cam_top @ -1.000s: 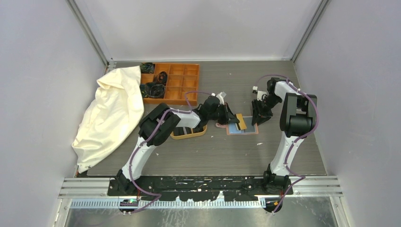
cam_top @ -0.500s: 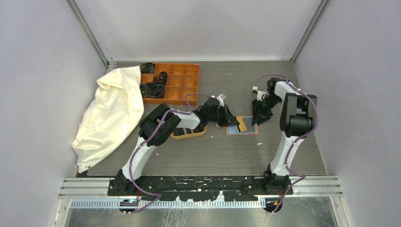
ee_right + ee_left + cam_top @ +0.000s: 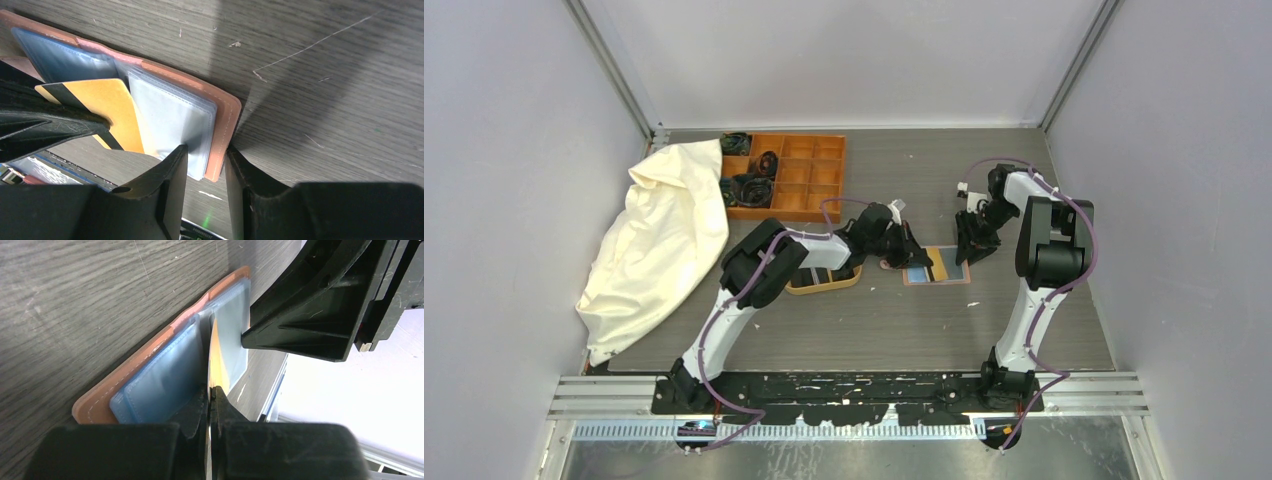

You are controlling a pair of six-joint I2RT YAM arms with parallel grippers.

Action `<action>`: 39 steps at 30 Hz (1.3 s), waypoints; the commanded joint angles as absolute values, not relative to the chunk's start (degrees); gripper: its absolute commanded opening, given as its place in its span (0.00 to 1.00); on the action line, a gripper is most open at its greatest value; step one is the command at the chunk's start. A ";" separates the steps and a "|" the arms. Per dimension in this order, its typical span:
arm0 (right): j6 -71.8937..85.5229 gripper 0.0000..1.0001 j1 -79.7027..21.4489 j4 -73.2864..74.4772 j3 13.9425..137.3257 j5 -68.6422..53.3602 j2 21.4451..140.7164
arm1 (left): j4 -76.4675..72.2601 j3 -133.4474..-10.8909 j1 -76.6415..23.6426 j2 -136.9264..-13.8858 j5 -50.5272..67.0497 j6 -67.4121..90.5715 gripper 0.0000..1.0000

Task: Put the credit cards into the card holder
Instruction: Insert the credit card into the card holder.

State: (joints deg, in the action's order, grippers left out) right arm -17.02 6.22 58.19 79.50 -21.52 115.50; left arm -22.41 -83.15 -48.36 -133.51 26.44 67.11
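Card holder (image 3: 225, 117) open, yellow card (image 3: 115, 102) half-hidden by L tool (image 3: 209, 391)

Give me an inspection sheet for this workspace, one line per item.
Surface: dark wood-grain table, scratched.
Job's things: card holder lies open, sleeves up; yellow, black-striped credit card at its sleeves.
Clutter: orange compartment box, cream cloth, oval wooden tray.
Grippers: left gripper shut on the credit card; right gripper, jaws apart, straddling the holder's edge.
Cables: purple cables along both arms.
Surroundings: pale walls, metal rail in front.
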 commanded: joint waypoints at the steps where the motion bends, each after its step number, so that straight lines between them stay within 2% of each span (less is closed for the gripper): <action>1: -17.87 0.40 5.45 59.34 80.90 -22.67 115.88 | -17.52 -84.45 -48.80 -135.38 27.26 65.48 0.00; 19: -17.94 0.41 4.58 59.49 80.86 -22.59 115.88 | -16.68 -85.80 -48.12 -137.07 30.03 67.54 0.00; 34: -18.52 0.41 4.17 59.62 80.90 -23.95 115.35 | -12.68 -91.94 -48.01 -140.48 32.62 67.55 0.00; 39: -18.94 0.45 4.11 59.28 80.86 -24.22 113.75 | -11.01 -93.97 -47.99 -141.68 33.36 66.95 0.00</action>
State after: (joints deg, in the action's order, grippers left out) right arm -18.02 5.26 58.65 79.59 -21.37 115.50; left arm -16.69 -92.36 -47.55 -138.96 33.47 68.60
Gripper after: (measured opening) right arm 0.424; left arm 0.007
